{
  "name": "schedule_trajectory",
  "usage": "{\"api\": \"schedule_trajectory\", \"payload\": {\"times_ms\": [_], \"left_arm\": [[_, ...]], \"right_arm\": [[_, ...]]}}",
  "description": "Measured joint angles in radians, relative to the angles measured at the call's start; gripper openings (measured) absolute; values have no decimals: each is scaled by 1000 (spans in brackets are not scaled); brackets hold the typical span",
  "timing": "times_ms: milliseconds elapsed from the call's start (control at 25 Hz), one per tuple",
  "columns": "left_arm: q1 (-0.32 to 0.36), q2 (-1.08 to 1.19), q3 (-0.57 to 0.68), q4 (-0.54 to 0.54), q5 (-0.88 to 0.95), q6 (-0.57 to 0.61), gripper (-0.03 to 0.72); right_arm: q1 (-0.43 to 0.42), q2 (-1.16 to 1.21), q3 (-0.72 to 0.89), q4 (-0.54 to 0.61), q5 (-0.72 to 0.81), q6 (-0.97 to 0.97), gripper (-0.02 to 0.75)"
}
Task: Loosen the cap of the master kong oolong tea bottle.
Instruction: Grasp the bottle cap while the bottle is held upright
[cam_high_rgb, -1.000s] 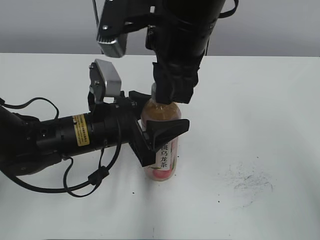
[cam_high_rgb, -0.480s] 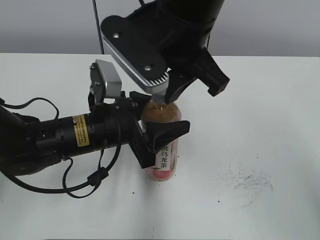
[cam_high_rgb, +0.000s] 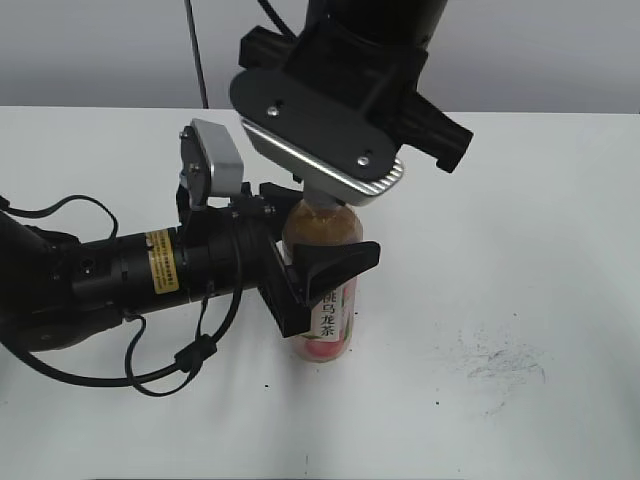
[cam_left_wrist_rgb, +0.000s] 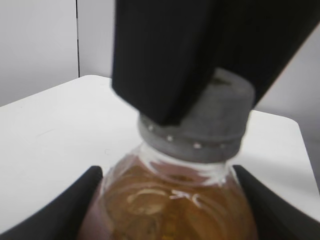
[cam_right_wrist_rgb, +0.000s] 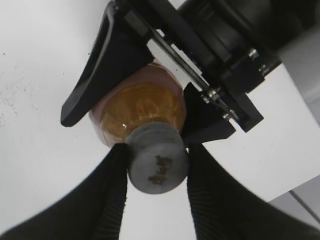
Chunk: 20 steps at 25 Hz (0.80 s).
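Observation:
The master kong oolong tea bottle (cam_high_rgb: 325, 300) stands upright on the white table, amber tea above a pink label with black characters. My left gripper (cam_high_rgb: 310, 272) comes in from the left and is shut on its shoulder; in the left wrist view (cam_left_wrist_rgb: 167, 200) both black fingers press the bottle (cam_left_wrist_rgb: 170, 200). My right gripper (cam_high_rgb: 322, 200) reaches down from above and is shut on the grey cap (cam_right_wrist_rgb: 156, 159), its ribbed fingers (cam_right_wrist_rgb: 156, 165) against both sides. The cap (cam_left_wrist_rgb: 200, 125) is half hidden by a black finger. The bottle also shows in the right wrist view (cam_right_wrist_rgb: 140, 111).
The white table (cam_high_rgb: 520, 220) stretches all round the bottle. Grey scuff marks (cam_high_rgb: 495, 355) lie at the right front. The left arm's black body and cables (cam_high_rgb: 110, 280) lie along the table at the left.
My right wrist has rotated about the cap: its silver camera bracket swung from the left round to the front right. The bottle and my left gripper stayed in place.

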Motion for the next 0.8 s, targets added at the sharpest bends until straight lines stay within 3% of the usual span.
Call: {"api": "schedule_trajectory", "payload": {"times_ms": [120,320,400,560,800], "left_arm": [[0,0,0,-2,0,-1,448],[0,0,0,-12,2,-6,448],[0,0,0,-12,2,-6,448],[0,0,0,-14,2,-8,448],[0,0,0,-10,3,-8,448]], "right_arm": [[0,0,0,8,1,212,312],[10,1,2,62,3,674,599],[10,1,2,60,5,848,608],[10,1,2,-5,6,1198,554],[10,1,2,-57,7,1604,543]]}}
